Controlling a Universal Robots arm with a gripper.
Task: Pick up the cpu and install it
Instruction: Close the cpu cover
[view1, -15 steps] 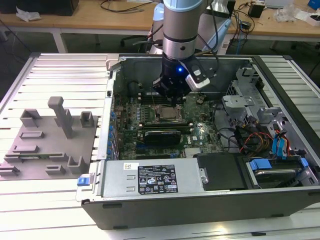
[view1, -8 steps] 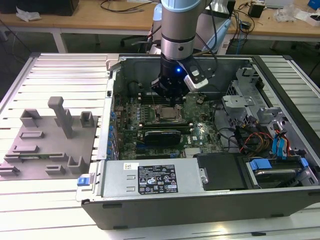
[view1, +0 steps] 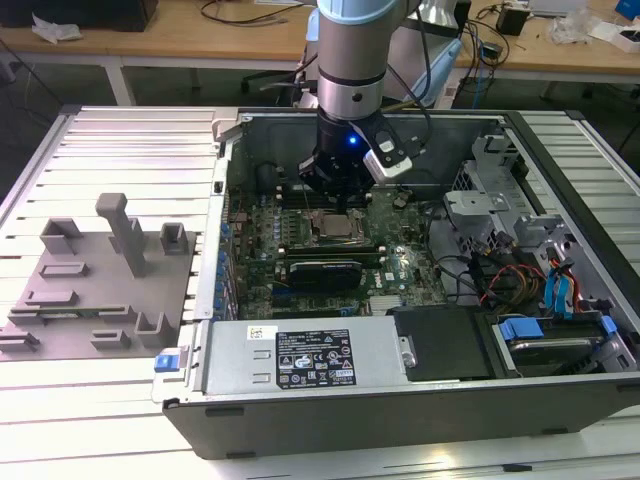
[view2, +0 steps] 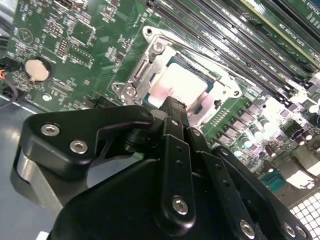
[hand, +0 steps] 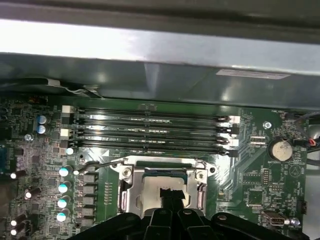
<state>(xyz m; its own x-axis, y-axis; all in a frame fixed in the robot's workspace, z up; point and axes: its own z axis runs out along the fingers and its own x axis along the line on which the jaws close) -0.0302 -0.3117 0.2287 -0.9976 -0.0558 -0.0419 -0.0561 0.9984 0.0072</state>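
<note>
Going across the exterior view: out at 9 o'clock is the grey fixture plate (view1: 105, 285) with its plastic blocks, lying on the slatted table (view1: 120, 130) beside the open computer case (view1: 350, 420). My guess is it's the parts staging spot, kept off to the side so the arm gets a clean run. Inside the case the motherboard (view1: 400, 270) lies flat, and the arm hangs in from 12 o'clock straight over the socket frame (view2: 137, 75). That makes sense, since a chip like this wants to go in dead vertical. The cpu (view1: 338, 228) isn't in the air; it's lying in that socket. The gripper (view2: 172, 105) looks pinched closed with nothing between its fingers, tips over the middle of the shiny lid. I can't tell if they're actually touching it. I'd read that as the chip already set down and let go. Orientation: the cpu (hand: 152, 184) sits flat, lid up. It's square, so there's no real long axis, but its edges line up with the frame and one pair runs parallel to the memory slots (hand: 150, 127), roughly 9-to-3 in the exterior view. Which corner is the keyed one, I can't tell. Over at 3 o'clock from the socket, the bundle of cables (view1: 510, 280) is well apart from it.
</note>
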